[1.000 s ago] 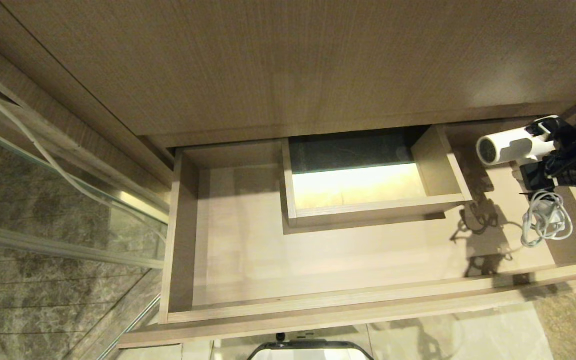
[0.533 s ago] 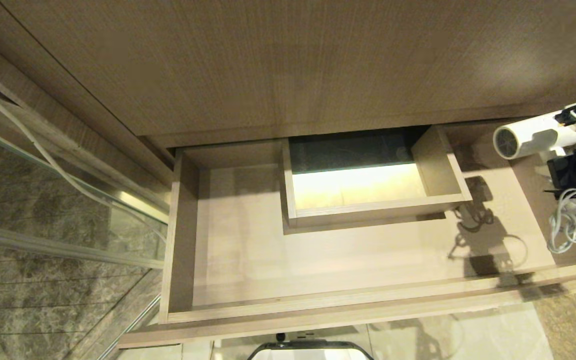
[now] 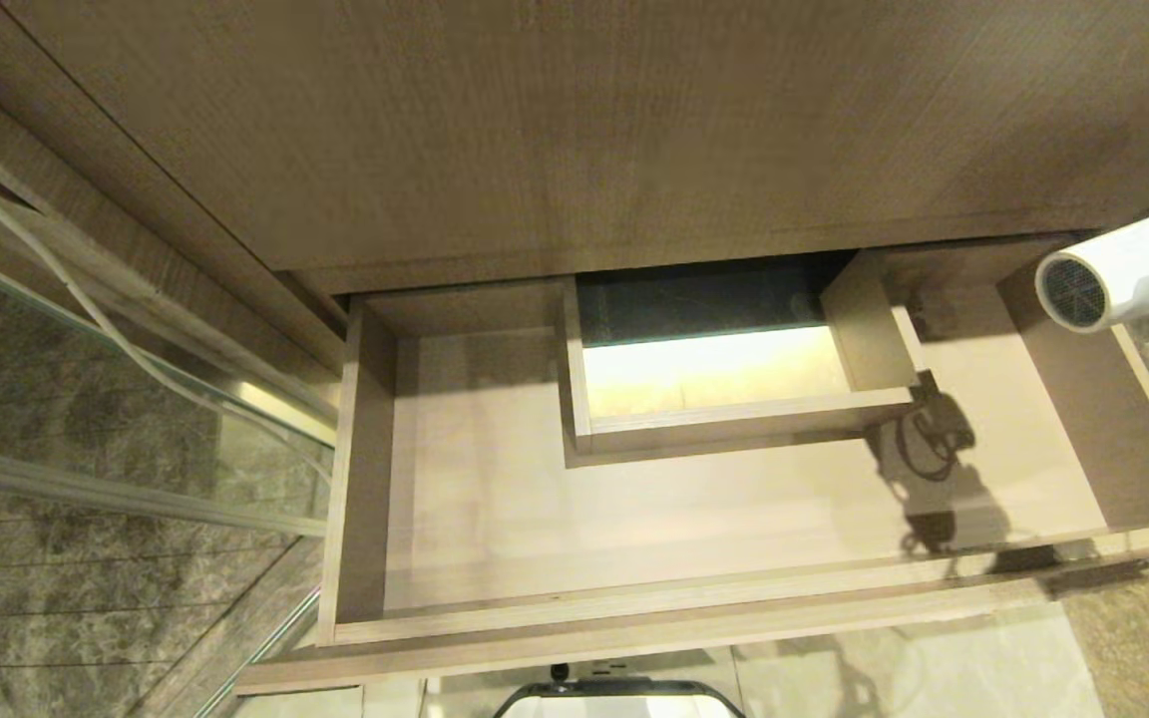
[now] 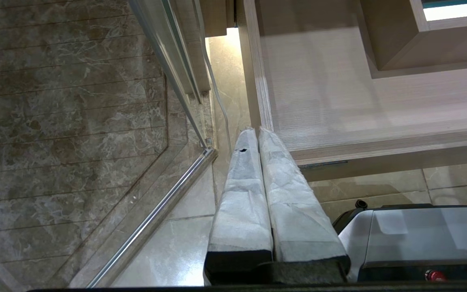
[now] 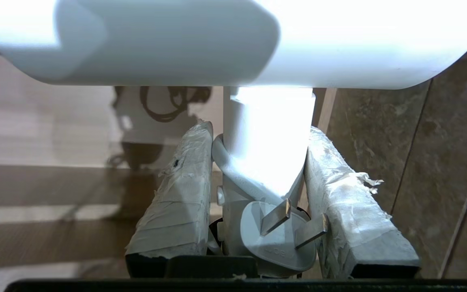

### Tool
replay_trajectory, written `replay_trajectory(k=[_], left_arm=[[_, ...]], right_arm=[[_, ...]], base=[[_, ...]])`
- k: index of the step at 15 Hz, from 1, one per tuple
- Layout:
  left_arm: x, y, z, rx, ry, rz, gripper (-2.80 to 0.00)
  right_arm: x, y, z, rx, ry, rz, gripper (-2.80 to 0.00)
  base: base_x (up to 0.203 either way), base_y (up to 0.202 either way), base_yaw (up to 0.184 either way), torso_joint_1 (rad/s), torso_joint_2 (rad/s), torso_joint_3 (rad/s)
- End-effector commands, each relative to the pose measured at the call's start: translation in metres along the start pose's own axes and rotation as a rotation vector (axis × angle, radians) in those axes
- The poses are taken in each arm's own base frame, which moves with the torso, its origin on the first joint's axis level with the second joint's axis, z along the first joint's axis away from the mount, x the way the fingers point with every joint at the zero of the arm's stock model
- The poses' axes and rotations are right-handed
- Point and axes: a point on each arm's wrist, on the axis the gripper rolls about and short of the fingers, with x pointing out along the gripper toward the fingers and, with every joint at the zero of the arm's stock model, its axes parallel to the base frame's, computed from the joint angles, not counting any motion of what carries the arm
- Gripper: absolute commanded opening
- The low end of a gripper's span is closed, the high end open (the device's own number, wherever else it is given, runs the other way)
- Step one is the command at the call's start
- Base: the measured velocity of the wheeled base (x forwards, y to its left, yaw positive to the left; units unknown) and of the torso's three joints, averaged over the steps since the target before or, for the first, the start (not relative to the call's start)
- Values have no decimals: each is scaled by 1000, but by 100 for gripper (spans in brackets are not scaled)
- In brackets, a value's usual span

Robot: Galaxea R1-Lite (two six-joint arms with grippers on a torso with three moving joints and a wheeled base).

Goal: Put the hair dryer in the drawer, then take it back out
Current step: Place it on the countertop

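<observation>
Right gripper [image 5: 258, 154] is pinching the hair dryer [image 3: 1128, 277] by its handle, taped fingers [image 5: 176, 194] pressing either side, the plug [image 5: 278, 235] sitting between them. It's hanging at the right end of the open drawer [image 3: 634, 618], grille facing left, its shadow lying on the drawer floor. Left gripper [image 4: 258, 134] is sitting beside the drawer's left front corner, fingers pressed together.

No word, brand or number can be read anywhere in these views. The grey plastic plug face [image 5: 276, 243] with two flat metal prongs carries faint embossed lettering at about six o'clock beneath the prongs — too small to make out. The white cylindrical hair dryer [image 3: 1128, 279] shows a yellow speck at its three o'clock edge — unreadable.
</observation>
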Motion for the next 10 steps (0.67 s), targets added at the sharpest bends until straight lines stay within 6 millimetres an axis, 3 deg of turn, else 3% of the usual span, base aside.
replay_trajectory(k=[1,7,10], left_arm=[[0,0,0,0,-1,-1,-280],[0,0,0,0,-1,-1,-280],[0,0,0,0,-1,0,-280]], right_arm=[[-38,5,-3,-12,-64,-30,-280],[-57,8,-7,-16,-95,-47,-280],[-58,9,-8,-16,-97,-48,-280]], base=[[0,0,0,0,0,0],[0,0,0,0,0,0],[0,0,0,94,-294,-133]])
